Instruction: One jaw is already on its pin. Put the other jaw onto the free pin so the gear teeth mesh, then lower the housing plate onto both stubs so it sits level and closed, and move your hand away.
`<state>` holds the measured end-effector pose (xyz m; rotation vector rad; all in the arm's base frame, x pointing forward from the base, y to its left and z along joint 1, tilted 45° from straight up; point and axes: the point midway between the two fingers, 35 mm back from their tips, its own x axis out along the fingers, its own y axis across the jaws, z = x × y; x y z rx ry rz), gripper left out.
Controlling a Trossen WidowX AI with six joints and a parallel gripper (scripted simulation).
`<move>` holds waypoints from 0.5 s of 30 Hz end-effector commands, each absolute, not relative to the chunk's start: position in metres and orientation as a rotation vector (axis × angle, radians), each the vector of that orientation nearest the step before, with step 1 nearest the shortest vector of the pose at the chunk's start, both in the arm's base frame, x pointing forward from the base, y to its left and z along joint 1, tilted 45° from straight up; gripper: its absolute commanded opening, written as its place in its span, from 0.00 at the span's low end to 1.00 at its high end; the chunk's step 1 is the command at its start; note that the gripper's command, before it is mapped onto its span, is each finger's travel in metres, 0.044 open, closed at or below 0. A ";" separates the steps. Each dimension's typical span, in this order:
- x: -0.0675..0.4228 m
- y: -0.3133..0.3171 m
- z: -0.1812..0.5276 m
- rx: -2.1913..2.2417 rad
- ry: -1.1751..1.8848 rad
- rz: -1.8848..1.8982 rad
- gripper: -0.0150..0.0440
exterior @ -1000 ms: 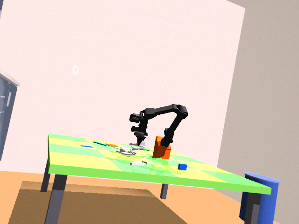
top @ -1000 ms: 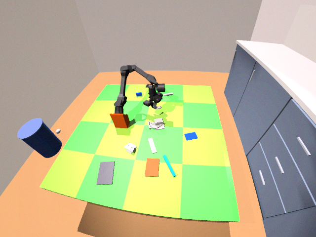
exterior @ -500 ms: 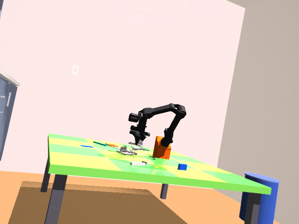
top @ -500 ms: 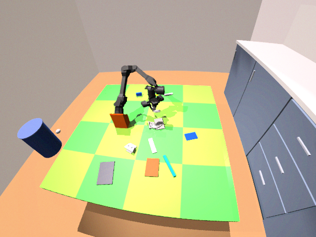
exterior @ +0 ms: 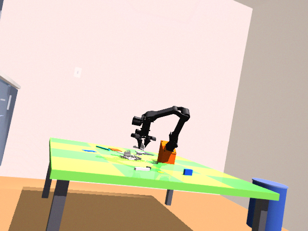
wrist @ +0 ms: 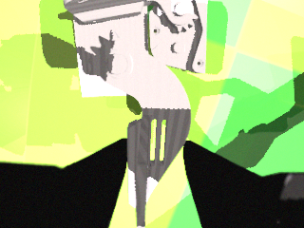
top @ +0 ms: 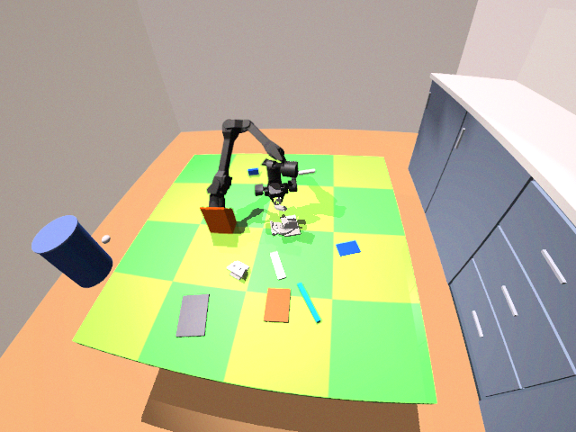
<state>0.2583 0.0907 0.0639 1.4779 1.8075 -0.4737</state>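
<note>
My gripper (top: 278, 201) (exterior: 142, 146) (wrist: 156, 145) is shut on the loose jaw (top: 280, 207) (wrist: 166, 90), a curved pale piece with gear teeth at its far end. The jaw hangs above the table, behind the base in the top view. The pale base (top: 293, 231) (wrist: 199, 47) lies flat, with a jaw on it and a raised block (top: 289, 222) (wrist: 106, 11). In the wrist view the held jaw's toothed end overlaps the block's near side. The free pin cannot be made out surely. A small white piece with holes (top: 238, 267), apparently the housing plate, sits apart, front left of the base.
A white strip (top: 277, 265), an orange plate (top: 277, 304), a cyan bar (top: 309, 301), a grey plate (top: 193, 315) and a blue plate (top: 348, 247) lie around. A blue block (top: 253, 171) (exterior: 187, 172) and a white bar (top: 307, 171) (exterior: 141, 168) lie at the back in the top view.
</note>
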 end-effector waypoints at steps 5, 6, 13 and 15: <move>0.255 0.079 0.052 1.608 1.801 -0.684 0.48; 0.254 0.078 0.051 1.624 1.800 -0.709 0.48; 0.251 0.069 0.043 1.735 1.781 -0.888 0.48; 0.250 0.066 0.040 1.766 1.774 -0.940 0.48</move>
